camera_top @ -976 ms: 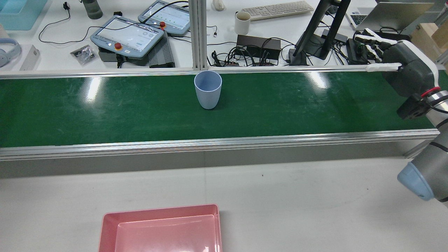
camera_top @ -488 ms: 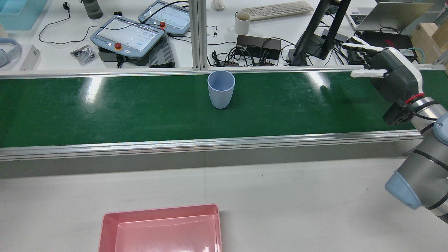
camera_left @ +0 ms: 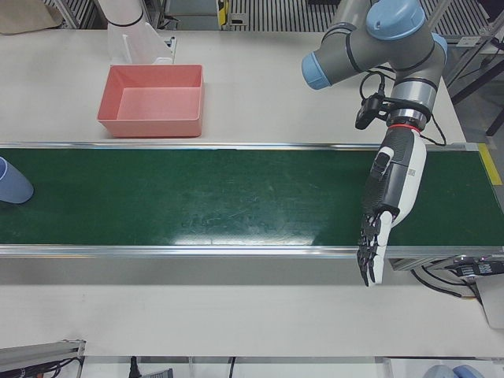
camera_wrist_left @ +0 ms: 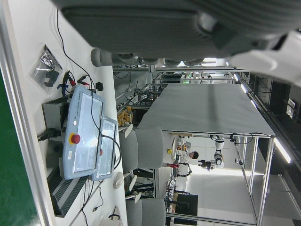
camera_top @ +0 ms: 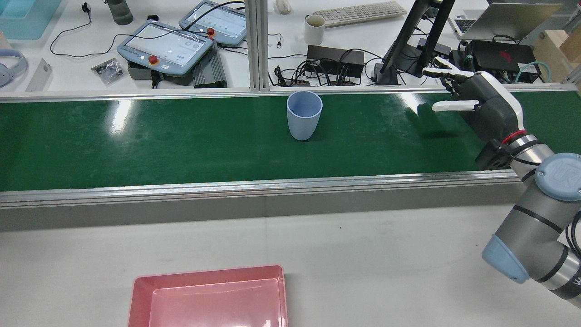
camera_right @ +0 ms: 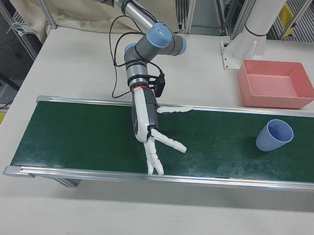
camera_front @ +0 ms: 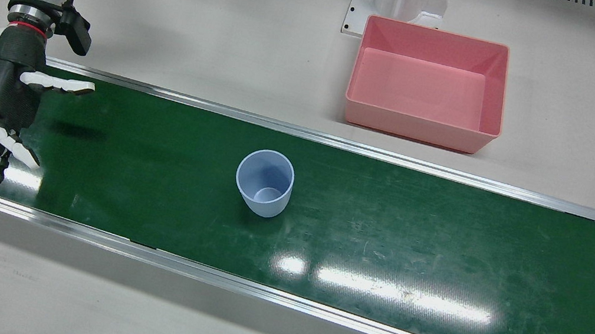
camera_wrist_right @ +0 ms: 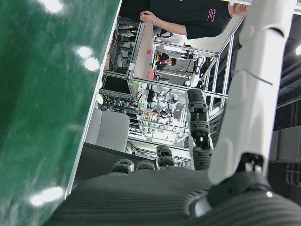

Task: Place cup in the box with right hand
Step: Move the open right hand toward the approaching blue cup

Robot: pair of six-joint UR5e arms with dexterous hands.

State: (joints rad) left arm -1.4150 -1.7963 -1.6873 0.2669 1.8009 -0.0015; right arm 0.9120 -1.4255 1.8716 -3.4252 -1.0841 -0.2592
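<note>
Green conveyor belt (camera_front: pixel 439 255) runs between two aluminium rails; nothing lies on it between the right hand (camera_front: pixel 1 96) and the cup (camera_front: pixel 264 183), so the path across the belt is unobstructed. Pink box (camera_front: pixel 427 86) sits on the white table (camera_front: pixel 237 20) beyond the near rail, on the far side of the cup from the right hand and well apart from both. Behind the belt in the rear view: two teach pendants (camera_top: pixel 165 45), a keyboard (camera_top: pixel 361 12), a white mug (camera_top: pixel 314 29) and tangled cables. Cup: pale blue, smooth, tapering to a narrower base, empty inside. It stands upright on the belt, mouth up, long axis vertical. Right hand hovers over the belt with fingers spread and thumb out sideways, holding nothing, palm side turned toward the cup. Left hand (camera_left: pixel 387 201) also spread and empty, over the opposite end of the belt.
</note>
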